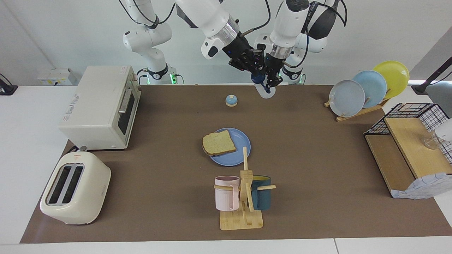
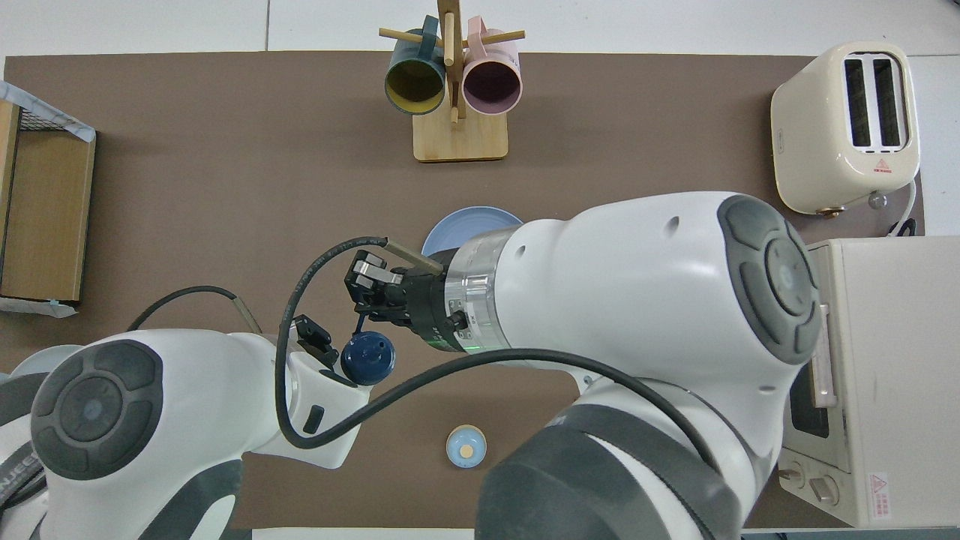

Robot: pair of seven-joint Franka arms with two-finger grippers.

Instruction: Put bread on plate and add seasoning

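The bread (image 1: 219,143) lies flat on the blue plate (image 1: 237,158) at the middle of the table. In the overhead view only the plate's rim (image 2: 465,223) shows; my right arm hides the bread. My left gripper (image 1: 269,84) (image 2: 319,341) is shut on the seasoning (image 1: 264,92), which it holds tilted high above the table. The seasoning's navy cap (image 2: 367,358) points up. My right gripper (image 1: 256,63) (image 2: 362,289) hangs right beside the cap, just above it.
A blue-domed bell (image 1: 231,100) sits between the plate and the robots. A mug rack (image 1: 243,197) stands farther from the robots than the plate. A toaster (image 1: 76,187) and oven (image 1: 102,106) are at the right arm's end. A plate rack (image 1: 367,88) and wire shelf (image 1: 406,148) are at the left arm's end.
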